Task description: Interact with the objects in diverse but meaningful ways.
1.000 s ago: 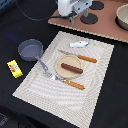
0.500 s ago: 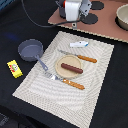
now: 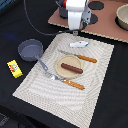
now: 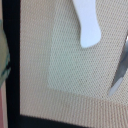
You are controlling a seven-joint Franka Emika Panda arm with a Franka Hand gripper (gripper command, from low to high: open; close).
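striped placemat [image 3: 95, 75] holds white-and-blue fish [image 3: 79, 44] (lying flat).

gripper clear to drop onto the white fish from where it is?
Probably yes. The gripper hangs over the placemat edge, close by the white fish, which lies flat and alone, apart from the knife and the sausage. Nothing covers it. The jaws are open.

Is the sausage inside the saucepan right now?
No, the sausage lies on a small round plate on the placemat, apart from the saucepan.
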